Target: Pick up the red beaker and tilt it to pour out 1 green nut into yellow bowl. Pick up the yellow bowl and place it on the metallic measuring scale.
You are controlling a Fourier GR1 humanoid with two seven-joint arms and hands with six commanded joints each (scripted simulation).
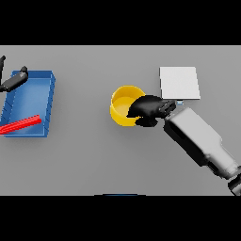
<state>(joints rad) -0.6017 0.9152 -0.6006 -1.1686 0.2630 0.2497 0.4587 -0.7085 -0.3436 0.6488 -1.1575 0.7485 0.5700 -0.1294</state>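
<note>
While the left hand [14, 80] idles, right hand [149, 109] fingers curl around the yellow bowl [123, 106] rim — beside the scale [179, 83].

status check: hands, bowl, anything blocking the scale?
Right robot hand curled on yellow bowl rim, bowl on table. Left robot hand idle over blue tray; fingers unclear. Red beaker lying in tray. Scale unobstructed.

**Layout on the surface**

The bowl [123, 106] stands near the middle of the surface [94, 160]. The scale [179, 83] lies to its right and further back. The tray [29, 104] sits far left, with the beaker [20, 125] lying in its near end. The right robot hand [149, 109] is at the bowl's right rim; the left robot hand [13, 81] is over the tray's far left corner.
</note>
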